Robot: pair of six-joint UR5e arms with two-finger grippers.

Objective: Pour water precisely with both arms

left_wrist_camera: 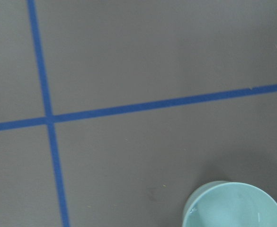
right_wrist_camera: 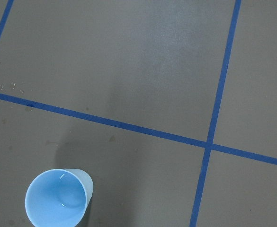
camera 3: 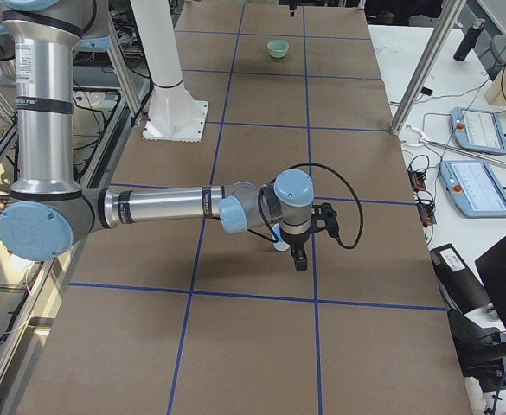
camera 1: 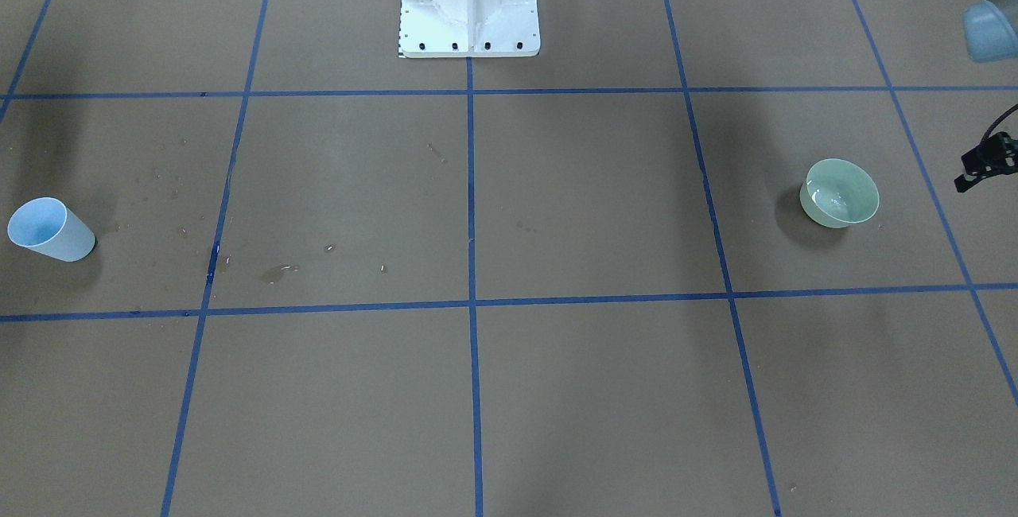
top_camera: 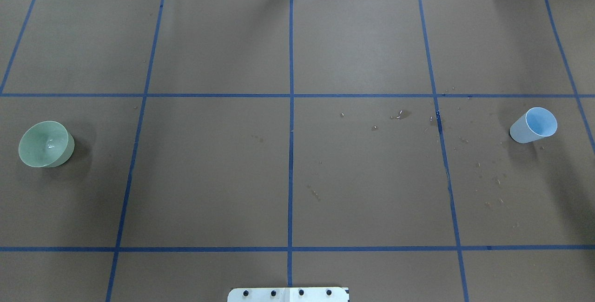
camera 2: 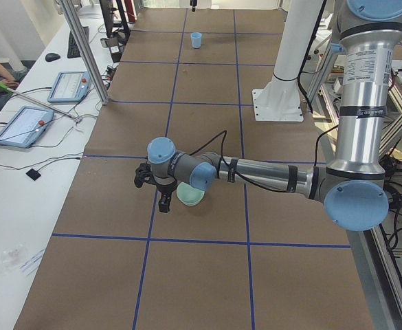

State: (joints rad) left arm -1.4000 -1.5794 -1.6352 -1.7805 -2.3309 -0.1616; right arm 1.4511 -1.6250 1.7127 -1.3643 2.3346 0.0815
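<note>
A pale green bowl (camera 1: pixel 839 192) stands on the brown table on my left side, also in the overhead view (top_camera: pixel 45 144). The water (camera 1: pixel 833 200) shows as white glints inside it. A light blue cup (camera 1: pixel 49 229) stands upright on my right side (top_camera: pixel 533 125). My left gripper (camera 2: pixel 152 189) hovers just beside and above the bowl (camera 2: pixel 190 195); only a black corner of it (camera 1: pixel 986 161) reaches the front view. My right gripper (camera 3: pixel 316 235) hovers over the cup (camera 3: pixel 280 245). Both grippers are open. Neither holds anything.
The white bolted pedestal (camera 1: pixel 469 0) stands at the robot's edge of the table. Small water drops (top_camera: pixel 399 115) lie scattered on the paper between the middle and the cup. Blue tape lines (top_camera: pixel 291 153) mark a grid. Operator tablets (camera 2: pixel 23 124) sit beyond the far edge.
</note>
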